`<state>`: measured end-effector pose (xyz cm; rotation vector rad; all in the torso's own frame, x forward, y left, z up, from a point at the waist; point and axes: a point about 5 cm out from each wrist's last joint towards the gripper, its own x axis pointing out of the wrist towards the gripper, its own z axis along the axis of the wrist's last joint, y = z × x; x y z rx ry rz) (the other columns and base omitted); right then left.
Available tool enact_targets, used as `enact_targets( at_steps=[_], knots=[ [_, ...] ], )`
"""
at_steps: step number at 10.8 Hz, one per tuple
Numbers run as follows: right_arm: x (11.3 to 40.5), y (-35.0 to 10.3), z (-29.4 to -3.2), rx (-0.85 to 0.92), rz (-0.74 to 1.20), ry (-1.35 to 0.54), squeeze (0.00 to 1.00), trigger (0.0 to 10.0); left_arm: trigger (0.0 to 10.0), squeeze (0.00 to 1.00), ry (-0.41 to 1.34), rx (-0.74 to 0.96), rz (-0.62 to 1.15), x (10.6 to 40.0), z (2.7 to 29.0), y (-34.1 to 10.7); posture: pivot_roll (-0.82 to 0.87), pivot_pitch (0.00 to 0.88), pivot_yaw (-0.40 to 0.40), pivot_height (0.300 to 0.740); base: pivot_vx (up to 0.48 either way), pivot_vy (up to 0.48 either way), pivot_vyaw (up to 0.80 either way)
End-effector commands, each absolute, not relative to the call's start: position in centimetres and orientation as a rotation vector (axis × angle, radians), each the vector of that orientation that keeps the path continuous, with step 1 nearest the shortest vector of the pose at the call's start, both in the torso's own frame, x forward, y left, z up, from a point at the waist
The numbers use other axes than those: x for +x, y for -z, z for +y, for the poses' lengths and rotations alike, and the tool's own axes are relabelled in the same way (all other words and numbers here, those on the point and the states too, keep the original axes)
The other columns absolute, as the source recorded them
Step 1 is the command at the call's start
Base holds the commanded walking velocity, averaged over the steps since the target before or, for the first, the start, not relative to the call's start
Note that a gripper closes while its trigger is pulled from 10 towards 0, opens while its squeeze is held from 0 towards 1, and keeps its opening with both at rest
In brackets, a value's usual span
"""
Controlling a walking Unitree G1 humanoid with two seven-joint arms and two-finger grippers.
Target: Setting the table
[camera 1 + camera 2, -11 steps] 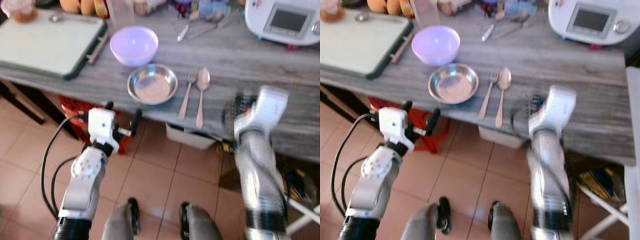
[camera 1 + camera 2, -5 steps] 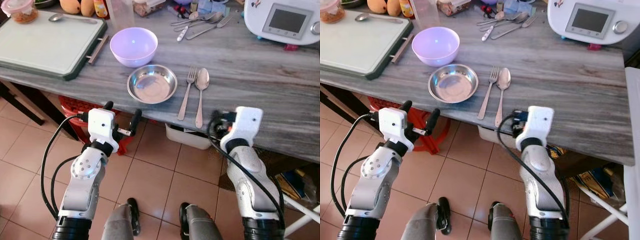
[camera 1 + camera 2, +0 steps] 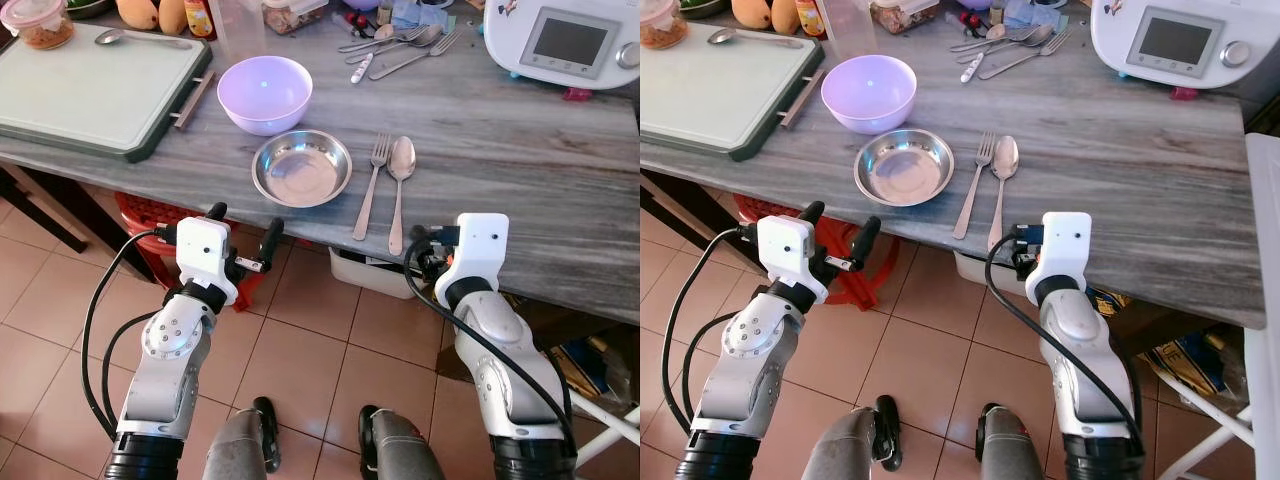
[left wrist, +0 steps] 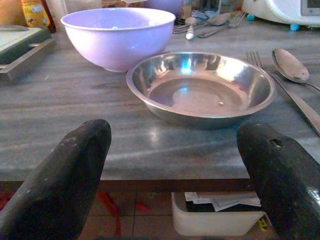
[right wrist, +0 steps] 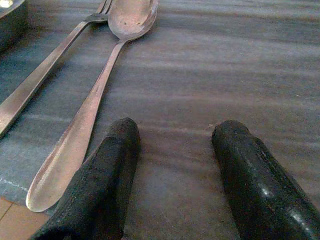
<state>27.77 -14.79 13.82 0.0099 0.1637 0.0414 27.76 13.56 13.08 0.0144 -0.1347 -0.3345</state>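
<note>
Steel dish (image 3: 301, 168) sits empty near my edge of the grey table (image 3: 520, 150), fork (image 3: 368, 186) and spoon (image 3: 398, 187) laid side by side just right of it, which reads as one place already set. Behind it the lilac bowl (image 3: 264, 92) is empty too. I hold my left gripper (image 3: 241, 222) spread wide just off the edge facing the dish, my right gripper (image 5: 170, 175) parted over the tabletop just beside the spoon's handle.

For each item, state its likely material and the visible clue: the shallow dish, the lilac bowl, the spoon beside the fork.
Shallow dish: probably stainless steel; silvery, mirror-like reflections.
Lilac bowl: looks like plastic or glazed ceramic; smooth, opaque, soft sheen.
Spoon: metal, likely steel; dull silver, faint smudges.
</note>
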Motion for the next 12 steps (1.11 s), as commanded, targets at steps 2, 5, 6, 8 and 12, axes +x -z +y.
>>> enact_targets(
  at_steps=[2, 5, 6, 8, 12],
  knots=[
    [27.7, -13.0, -13.4, 0.017, 0.221, -0.127, 0.0, 10.0, 10.0, 0.0, 0.337, 0.016, -0.115, 27.6, 13.6, -12.7, -0.06, 0.221, 0.033, 0.74, 0.0, 0.0, 0.0],
    [28.3, -13.3, -12.7, 0.002, 0.214, -0.17, 0.0, 10.0, 10.0, 0.0, 0.335, 0.017, -0.112, 27.6, 13.6, -12.7, -0.06, 0.224, 0.03, 0.74, 0.0, 0.0, 0.0],
    [28.4, -13.3, -12.8, -0.002, 0.214, -0.17, 0.0, 10.0, 10.0, 0.0, 0.334, 0.018, -0.112, 27.6, 13.7, -12.6, -0.06, 0.222, 0.03, 0.74, 0.0, 0.0, 0.0],
    [28.3, -13.3, -12.9, -0.004, 0.217, -0.164, 0.0, 10.0, 10.0, 0.0, 0.334, 0.017, -0.113, 27.6, 13.7, -12.7, -0.06, 0.221, 0.03, 0.74, 0.0, 0.0, 0.0],
    [26.5, -14.7, -15.4, -0.047, 0.089, -0.056, 0.0, 10.0, 10.0, 0.0, 0.322, 0.01, -0.141, 27.7, 14.0, -13.3, -0.06, 0.211, 0.029, 0.74, 0.0, 0.0, 0.0]
  ],
)
